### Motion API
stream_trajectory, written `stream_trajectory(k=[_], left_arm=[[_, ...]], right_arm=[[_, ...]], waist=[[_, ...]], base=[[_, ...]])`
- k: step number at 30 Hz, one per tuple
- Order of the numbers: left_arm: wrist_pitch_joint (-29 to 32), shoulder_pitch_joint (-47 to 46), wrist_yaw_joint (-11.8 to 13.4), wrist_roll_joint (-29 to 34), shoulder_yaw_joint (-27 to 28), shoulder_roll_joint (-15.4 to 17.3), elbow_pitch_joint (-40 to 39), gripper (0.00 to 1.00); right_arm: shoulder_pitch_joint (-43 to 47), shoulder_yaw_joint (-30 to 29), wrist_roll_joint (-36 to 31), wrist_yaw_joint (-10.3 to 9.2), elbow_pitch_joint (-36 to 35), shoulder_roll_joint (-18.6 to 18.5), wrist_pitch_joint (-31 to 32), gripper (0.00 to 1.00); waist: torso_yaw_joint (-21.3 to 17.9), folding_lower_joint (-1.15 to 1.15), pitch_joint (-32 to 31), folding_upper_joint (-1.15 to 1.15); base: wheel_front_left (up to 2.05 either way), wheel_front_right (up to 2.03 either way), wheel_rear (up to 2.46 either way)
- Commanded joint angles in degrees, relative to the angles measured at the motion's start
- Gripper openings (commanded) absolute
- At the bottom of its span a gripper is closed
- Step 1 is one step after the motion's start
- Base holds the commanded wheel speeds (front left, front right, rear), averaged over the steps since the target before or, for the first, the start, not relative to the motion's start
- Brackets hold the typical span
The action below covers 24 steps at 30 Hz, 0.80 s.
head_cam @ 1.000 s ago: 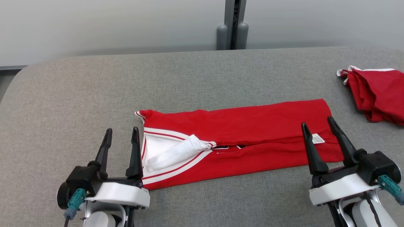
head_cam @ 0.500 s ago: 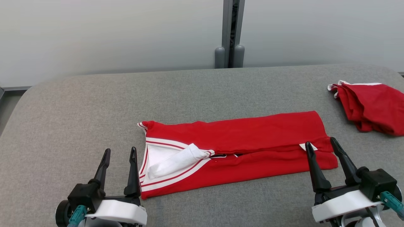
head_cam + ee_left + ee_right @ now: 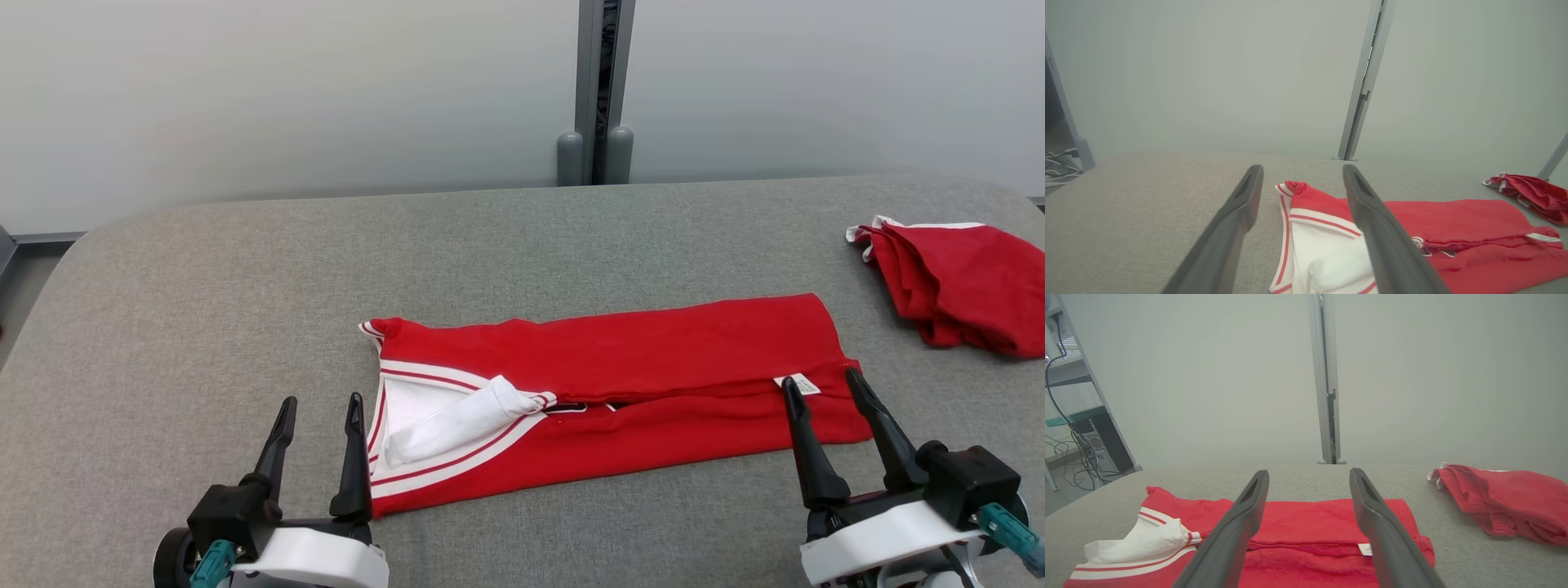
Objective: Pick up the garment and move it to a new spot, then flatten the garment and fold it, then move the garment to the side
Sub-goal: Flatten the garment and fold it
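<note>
The garment is red with white striped trim. It lies folded into a long strip across the middle of the grey table, with a white sleeve tucked at its left end. My left gripper stands open just beside that left end, its right finger next to the trim. In the left wrist view the left gripper frames the garment's collar corner. My right gripper is open over the right end, level with a small white tag. The right wrist view has the right gripper above the red cloth. Both grippers hold nothing.
A second red garment lies bunched at the table's far right edge, and it also appears as a red bundle in the right wrist view. A grey post stands behind the table against a pale wall. Bare table surface spreads to the left and behind the strip.
The head camera has tilted up, so the whole picture sits lower. Both grippers have drawn back a little toward the near edge relative to the garment, still open.
</note>
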Motion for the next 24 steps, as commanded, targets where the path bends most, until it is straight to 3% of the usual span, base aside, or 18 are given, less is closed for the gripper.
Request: stream_trajectory(k=[1, 4, 12, 15, 24], left_arm=[[-0.2, 0.3, 0.3, -0.1, 0.0, 0.2, 0.1, 1.0], [-0.2, 0.1, 0.3, -0.1, -0.2, 0.2, 0.3, 1.0], [-0.2, -1.4, 0.0, 0.2, -1.1, 0.2, 1.8, 1.0], [-0.2, -1.9, 0.2, 0.7, -1.5, 0.2, 2.4, 1.0], [-0.2, -3.9, -0.2, 1.6, -1.9, 0.2, 3.2, 1.0]], right_arm=[[0.3, 0.0, 1.0, 0.01, 0.4, -0.1, -0.3, 1.0], [0.1, 0.0, 2.7, 0.01, 1.2, 0.0, -0.3, 1.0], [-7.0, 3.2, 12.5, 0.01, 15.2, -4.1, -0.3, 1.0], [-11.0, 1.3, 11.8, 0.01, 21.2, -5.5, -0.3, 1.0], [-20.9, -4.6, 10.1, 0.01, 37.7, -4.9, -0.3, 1.0]], waist=[[0.0, 0.0, 0.1, 0.0], [0.1, 0.0, 0.2, 0.0], [0.2, 0.0, 1.7, 0.0], [0.7, 0.0, 2.8, 0.0], [2.3, 0.0, 6.2, 0.0]], base=[[0.0, 0.0, 0.0], [0.0, 0.0, 0.0], [0.0, 0.0, 0.0], [0.0, 0.0, 0.0], [0.0, 0.0, 0.0]])
